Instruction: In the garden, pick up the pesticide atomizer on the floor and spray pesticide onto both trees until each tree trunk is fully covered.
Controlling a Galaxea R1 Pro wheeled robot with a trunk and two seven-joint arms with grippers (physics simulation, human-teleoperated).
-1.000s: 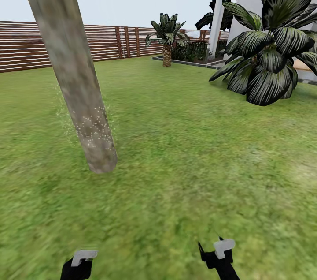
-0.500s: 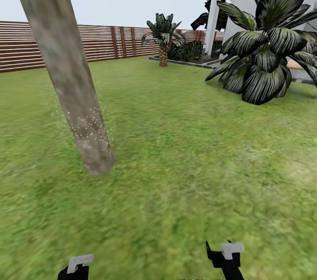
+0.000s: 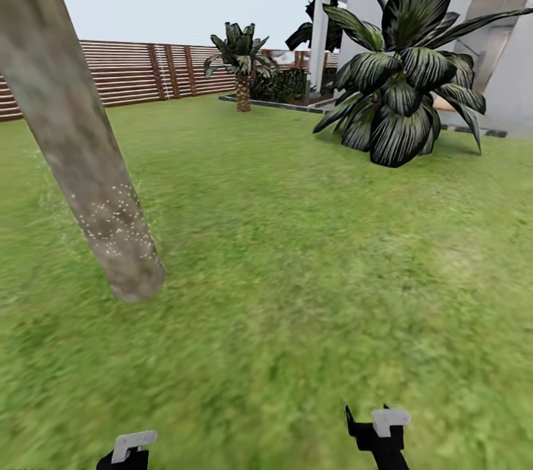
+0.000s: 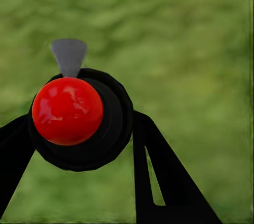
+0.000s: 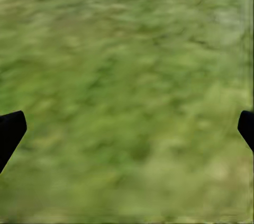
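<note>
A thick grey-brown tree trunk leans at the left of the head view, rising from the grass floor. Whitish pesticide specks dot its lower part. My left gripper sits at the bottom edge of the head view. The left wrist view shows the left gripper shut on the pesticide atomizer, a black body with a red ball and a grey nozzle tip. Low on the right, my right gripper hangs over grass. Its black fingertips stand wide apart, open and holding nothing.
A brown slat fence runs along the back. A short palm stands before it. A large dark-leaved plant grows by a white house at the right. Open lawn lies ahead between trunk and plant.
The whole head view has swung to the right, so the trunk, palm and house sit further left in the picture. Both grippers keep their places at the bottom edge.
</note>
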